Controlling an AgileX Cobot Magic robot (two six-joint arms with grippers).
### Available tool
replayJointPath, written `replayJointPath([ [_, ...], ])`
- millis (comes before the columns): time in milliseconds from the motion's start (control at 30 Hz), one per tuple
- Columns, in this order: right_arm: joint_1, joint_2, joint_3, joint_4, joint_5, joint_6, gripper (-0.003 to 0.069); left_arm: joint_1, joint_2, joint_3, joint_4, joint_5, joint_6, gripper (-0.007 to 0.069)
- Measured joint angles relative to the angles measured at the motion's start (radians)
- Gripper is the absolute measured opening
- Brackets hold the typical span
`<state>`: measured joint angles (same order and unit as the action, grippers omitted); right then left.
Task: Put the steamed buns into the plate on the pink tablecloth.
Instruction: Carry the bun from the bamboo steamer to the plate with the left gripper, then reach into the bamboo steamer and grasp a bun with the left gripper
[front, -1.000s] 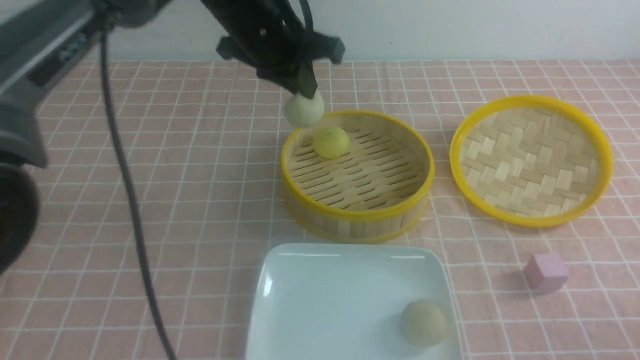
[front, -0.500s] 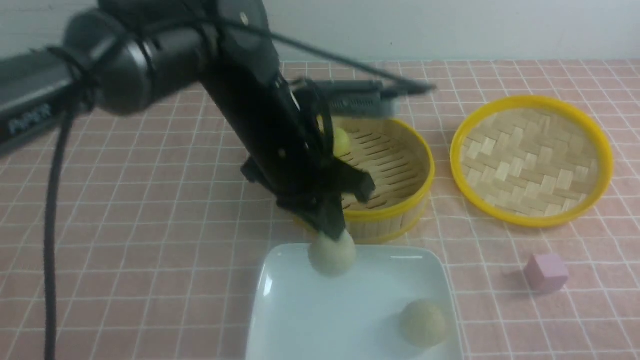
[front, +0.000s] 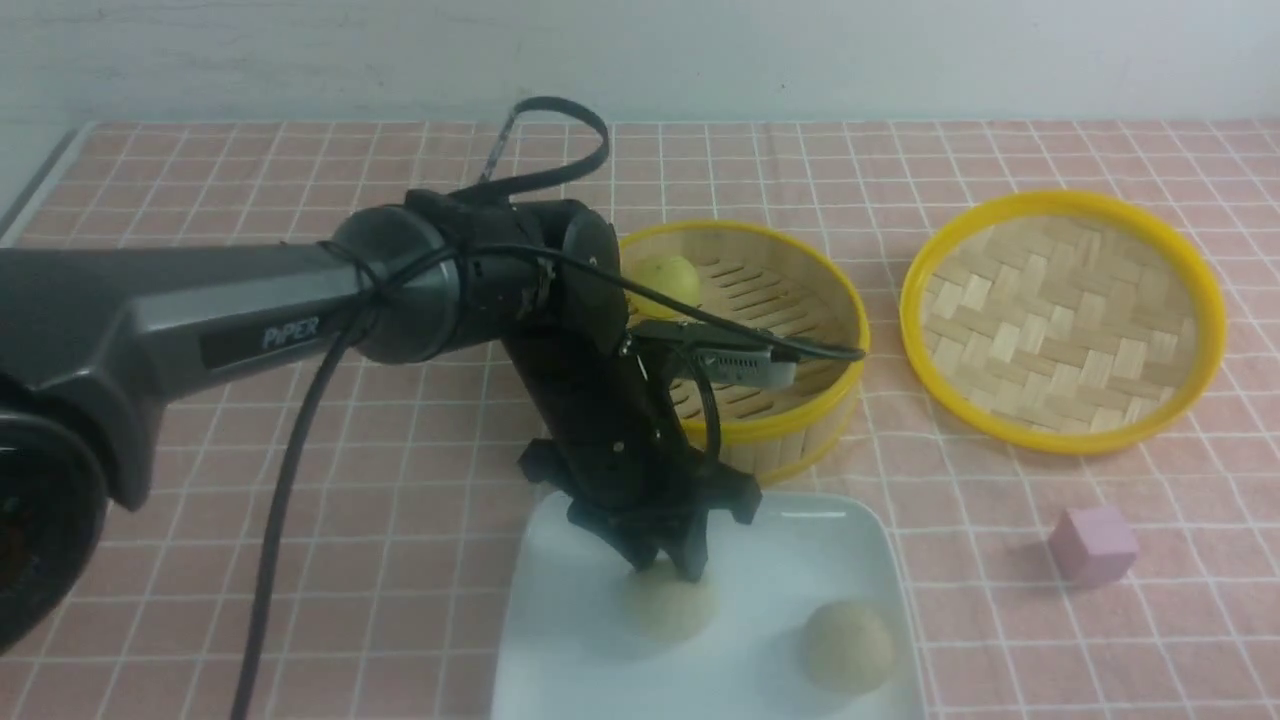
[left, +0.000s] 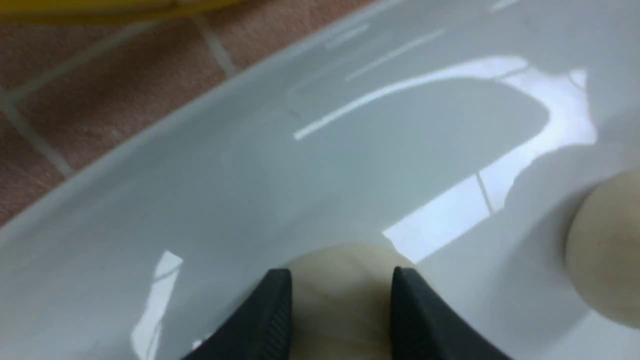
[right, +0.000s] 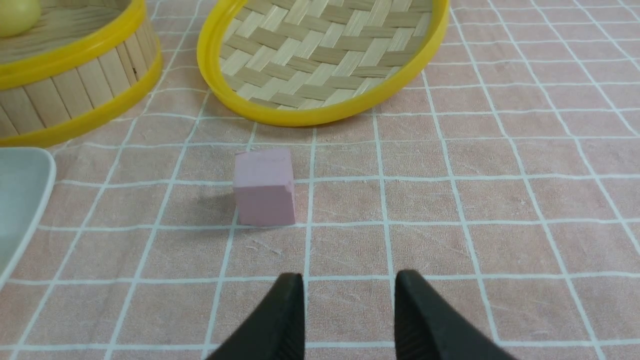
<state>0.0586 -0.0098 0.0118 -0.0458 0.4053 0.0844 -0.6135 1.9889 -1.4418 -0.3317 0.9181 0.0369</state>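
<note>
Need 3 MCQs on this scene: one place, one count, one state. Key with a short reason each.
1. Where is the yellow bun?
A) on the plate
B) in the steamer
C) on the woven lid

2. How many buns are on the plate?
A) one
B) three
C) two

3. How are the right gripper's jaws?
A) apart, nothing between
B) closed together
C) clamped on the cube

1 B: the yellow bun sits inside the steamer's rim.
2 C: one pale bun is under the left gripper, another lies to its right.
3 A: the right gripper shows only tablecloth between its fingertips.
</note>
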Motion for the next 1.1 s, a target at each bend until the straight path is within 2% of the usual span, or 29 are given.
replayJointPath([
  [100,0.000,0.000,0.000,0.000,0.000,0.000,0.0239,0.000,-0.004,-0.046,0.033,0.024,-0.029,0.0399],
  [167,0.000,0.000,0.000,0.000,0.000,0.000,0.0239,0.000,-0.012,-0.139,0.101,0.066,-0.067,0.0433],
  [233,0.000,0.000,0.000,0.000,0.000,0.000,0.0239,0.000,-0.014,-0.205,0.159,0.068,-0.117,0.0433],
  [367,0.000,0.000,0.000,0.000,0.000,0.000,0.0239,0.000,-0.008,-0.308,0.348,-0.046,-0.284,0.0381],
  [433,0.000,0.000,0.000,0.000,0.000,0.000,0.0239,0.000,-0.002,-0.321,0.403,-0.104,-0.353,0.0356],
  [467,0.000,0.000,0.000,0.000,0.000,0.000,0.0239,0.000,0.015,-0.339,0.498,-0.189,-0.454,0.0328],
  [500,0.000,0.000,0.000,0.000,0.000,0.000,0.0239,0.000,0.028,-0.345,0.545,-0.229,-0.503,0.0315],
  [600,0.000,0.000,0.000,0.000,0.000,0.000,0.0239,0.000,0.070,-0.350,0.642,-0.317,-0.599,0.0302],
  [733,0.000,0.000,0.000,0.000,0.000,0.000,0.0239,0.005,0.110,-0.350,0.685,-0.365,-0.669,0.0321],
  [933,0.000,0.000,0.000,0.000,0.000,0.000,0.0239,0.019,0.191,-0.350,0.714,-0.460,-0.721,0.0420],
  [1100,0.000,0.000,0.000,0.000,0.000,0.000,0.0239,0.019,0.261,-0.350,0.733,-0.492,-0.740,0.0419],
])
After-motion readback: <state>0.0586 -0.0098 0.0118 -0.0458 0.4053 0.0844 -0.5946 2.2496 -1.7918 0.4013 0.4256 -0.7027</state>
